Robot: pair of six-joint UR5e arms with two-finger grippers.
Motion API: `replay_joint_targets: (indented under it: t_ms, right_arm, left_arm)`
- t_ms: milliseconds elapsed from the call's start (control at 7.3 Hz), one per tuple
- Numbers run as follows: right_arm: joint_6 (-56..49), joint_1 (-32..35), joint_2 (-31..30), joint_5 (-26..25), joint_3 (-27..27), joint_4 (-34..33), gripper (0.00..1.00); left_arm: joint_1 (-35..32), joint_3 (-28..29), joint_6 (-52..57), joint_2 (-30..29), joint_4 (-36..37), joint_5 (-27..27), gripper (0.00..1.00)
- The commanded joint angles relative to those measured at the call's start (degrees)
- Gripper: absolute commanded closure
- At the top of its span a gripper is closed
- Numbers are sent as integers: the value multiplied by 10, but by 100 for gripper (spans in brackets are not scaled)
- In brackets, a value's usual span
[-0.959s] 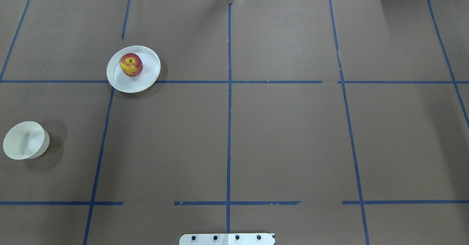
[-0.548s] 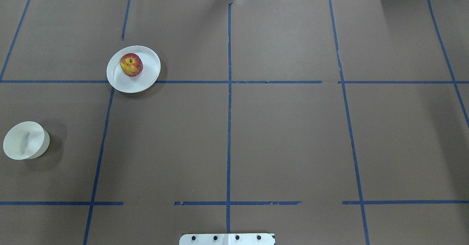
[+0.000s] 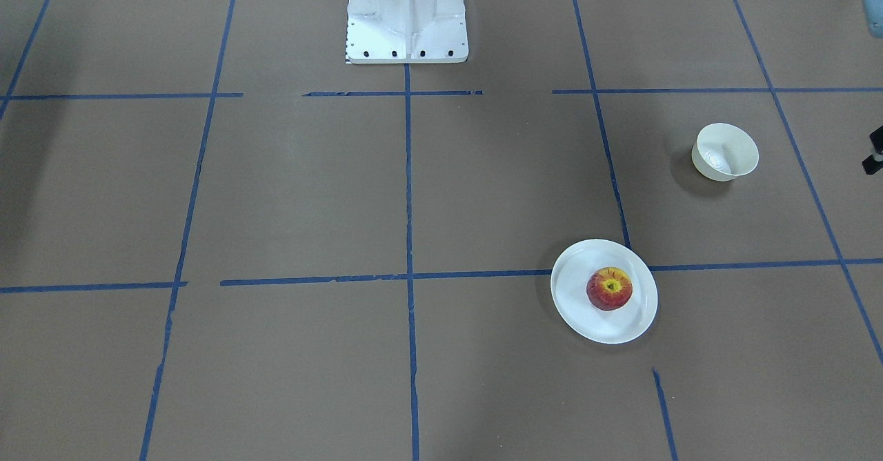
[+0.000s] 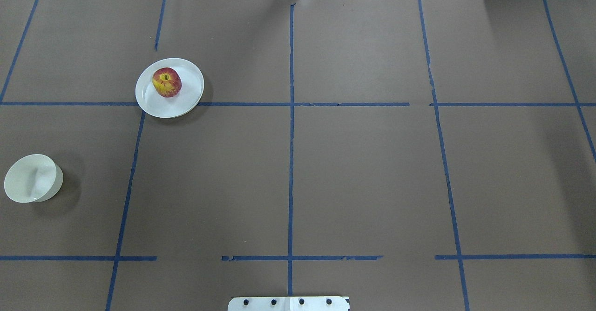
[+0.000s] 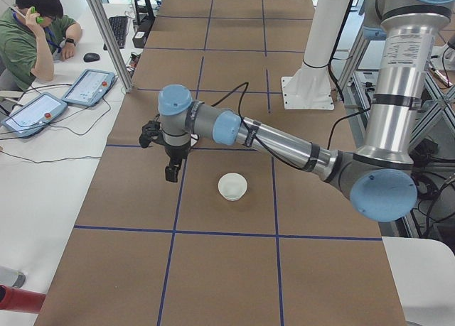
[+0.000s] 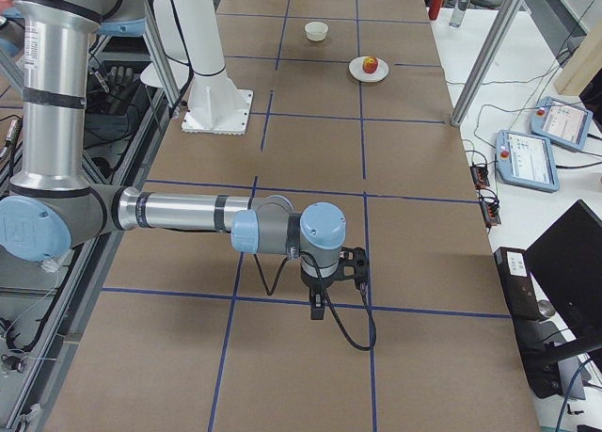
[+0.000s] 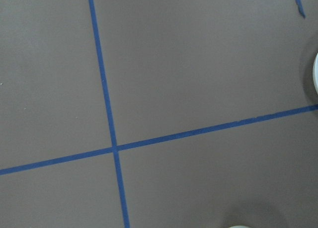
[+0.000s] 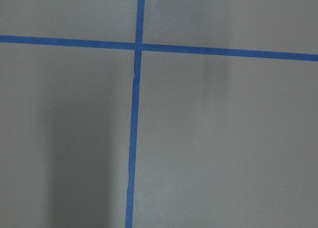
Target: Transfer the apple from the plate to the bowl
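Observation:
The red apple (image 4: 166,82) with a yellow patch sits on the white plate (image 4: 186,101) at the far left of the table. It also shows on the plate (image 3: 576,312) in the front-facing view (image 3: 609,288) and, small, in the right view (image 6: 370,66). The off-white bowl (image 4: 32,178) stands empty near the table's left edge, also in the front-facing view (image 3: 724,152) and the left view (image 5: 232,186). My left gripper (image 5: 170,171) hangs above the table beside the bowl. My right gripper (image 6: 320,305) hangs over the table's right end. I cannot tell whether either is open.
The brown table cover (image 4: 363,171) carries a grid of blue tape lines. The robot's white base (image 3: 407,12) stands at the table's near edge. Tablets and cables lie on a side table along the table's far edge, and a seated person (image 5: 32,35) is there too.

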Motion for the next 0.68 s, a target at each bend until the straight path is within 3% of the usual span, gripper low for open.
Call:
replay_joint_targets:
  t_ms: [0,137,274,548]
  right_arm:
    - [0,0,0,0,0,0,0]
    - [0,0,0,0,0,0,0]
    - [0,0,0,0,0,0,0]
    - [0,0,0,0,0,0,0]
  left_arm:
    - [117,50,-159,-116,-1,22,0]
    - [156,87,-233,-148,-46,22,0]
    - [171,115,-299,-146,-140,28,0]
    - [227,186,-395,-186,-195,110,0]
